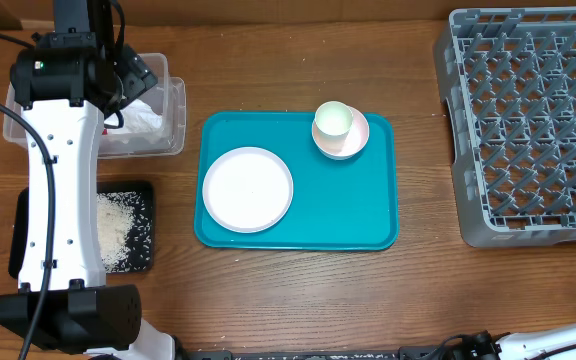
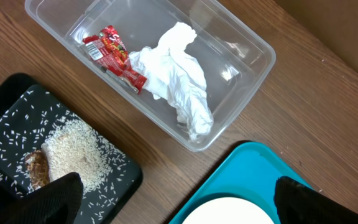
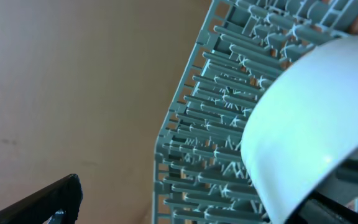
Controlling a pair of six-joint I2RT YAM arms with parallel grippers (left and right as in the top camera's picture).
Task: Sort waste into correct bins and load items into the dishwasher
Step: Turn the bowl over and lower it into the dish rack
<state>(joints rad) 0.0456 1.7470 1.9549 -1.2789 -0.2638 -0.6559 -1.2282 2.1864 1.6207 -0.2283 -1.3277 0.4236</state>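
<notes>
1. The left arm (image 1: pixel 53 190), white with black joints, rises from its base at the bottom of the overhead view and stretches straight up the left side.
2. At its far end the black wrist bends to the right. The left gripper (image 2: pixel 179 202) points downward, jaws spread wide with nothing between them.
3. The right arm (image 1: pixel 568 337) shows only as a white link lying low at the bottom right corner.
4. The right gripper (image 3: pixel 194 208) is rolled sideways. One black finger (image 3: pixel 51 202) shows at lower left; the other is mostly hidden, but the jaws are wide open.
</notes>
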